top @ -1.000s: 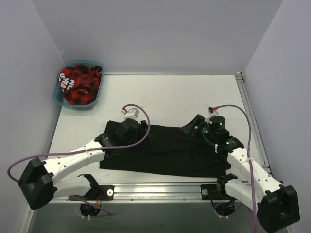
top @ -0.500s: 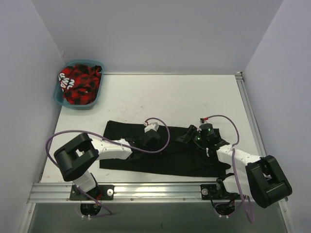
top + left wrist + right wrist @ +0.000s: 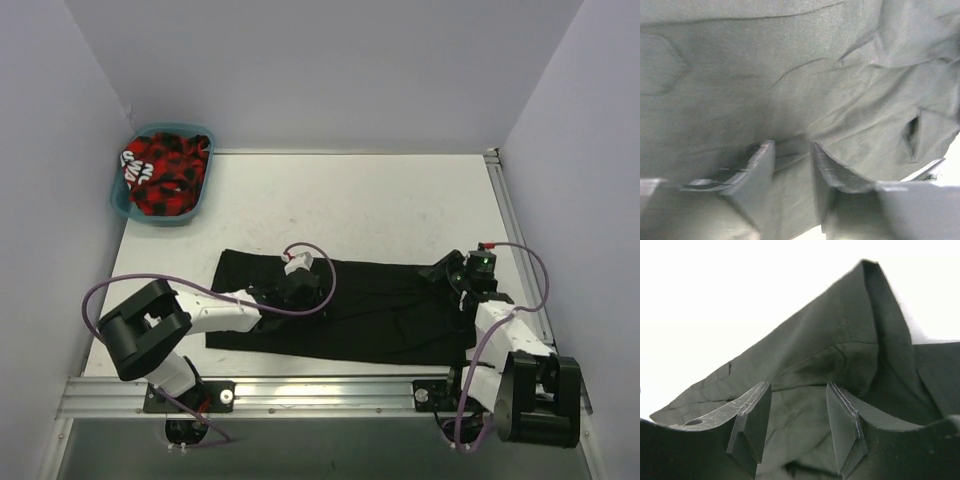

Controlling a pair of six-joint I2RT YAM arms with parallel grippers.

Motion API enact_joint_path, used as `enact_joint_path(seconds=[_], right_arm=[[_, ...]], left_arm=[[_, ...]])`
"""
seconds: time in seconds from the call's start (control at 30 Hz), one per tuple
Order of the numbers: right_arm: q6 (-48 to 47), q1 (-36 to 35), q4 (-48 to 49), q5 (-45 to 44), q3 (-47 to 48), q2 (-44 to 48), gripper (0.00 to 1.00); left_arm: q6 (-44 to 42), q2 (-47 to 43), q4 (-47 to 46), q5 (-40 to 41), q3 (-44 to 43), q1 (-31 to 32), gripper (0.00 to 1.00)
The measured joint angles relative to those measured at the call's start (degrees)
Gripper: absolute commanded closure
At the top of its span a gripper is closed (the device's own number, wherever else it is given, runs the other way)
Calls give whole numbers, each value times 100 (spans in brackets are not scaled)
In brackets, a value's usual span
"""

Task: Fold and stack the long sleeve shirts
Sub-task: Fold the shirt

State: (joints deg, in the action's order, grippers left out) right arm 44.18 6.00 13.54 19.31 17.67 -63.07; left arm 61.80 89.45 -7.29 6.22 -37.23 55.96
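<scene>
One of the long sleeve shirts, plain black (image 3: 380,310), lies spread flat across the near half of the table. My left gripper (image 3: 300,290) rests low over its left-middle part. In the left wrist view that gripper (image 3: 792,150) is open, with wrinkled black cloth (image 3: 790,75) under and between its fingers. My right gripper (image 3: 447,272) sits at the shirt's upper right corner. In the right wrist view it (image 3: 797,390) is open, loose cloth lies in the gap, and a raised fold (image 3: 860,315) peaks beyond it.
A teal basket (image 3: 197,200) holding red-and-black cloth (image 3: 160,175) stands at the back left corner. A metal rail (image 3: 320,392) runs along the near edge and another (image 3: 512,250) along the right side. Grey walls close in the table.
My right gripper has swung to the right, and the shirt's upper right corner now reaches further right. My left gripper went right along the shirt, then came back slightly.
</scene>
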Motion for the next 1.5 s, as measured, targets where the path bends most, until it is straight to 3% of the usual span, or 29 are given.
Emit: enact_joint_path(seconds=[0.03, 0.13, 0.27, 0.4, 0.57, 0.7, 0.9, 1.17, 1.33, 1.5], right_arm=[[-125, -13, -363, -120, 216, 87, 51], [-450, -407, -1412, -776, 1012, 450, 50], [-597, -1589, -2573, -1637, 1919, 1088, 52], [-114, -2682, -3829, -2251, 1989, 1547, 56], [811, -4054, -5058, -2603, 1609, 1624, 57], [1453, -4529, -5327, -2664, 1241, 1528, 59], [1751, -4369, -4975, -2719, 968, 669, 60], [1095, -2813, -4181, -2380, 1255, -525, 60], [339, -1917, -3967, -2162, 2428, -2103, 60], [-568, -1681, -3738, -2365, 4542, -3985, 59]], left_arm=[[-90, -72, 282, 37, -111, -9, 33], [-457, -391, 1178, 295, -564, -83, 18], [-1174, -1082, 2194, 636, -1333, -472, 16], [-1956, -1488, 2850, 769, -2055, -1427, 16], [-2533, -1266, 3340, 719, -2225, -2505, 17], [-2704, -669, 3539, 623, -2212, -2848, 18], [-2535, 120, 3536, 393, -1939, -3272, 18], [-1958, 166, 3309, 83, -1373, -3884, 18], [-1458, -238, 2796, -219, -859, -4122, 18], [-785, -1082, 2081, -643, 98, -4070, 19]])
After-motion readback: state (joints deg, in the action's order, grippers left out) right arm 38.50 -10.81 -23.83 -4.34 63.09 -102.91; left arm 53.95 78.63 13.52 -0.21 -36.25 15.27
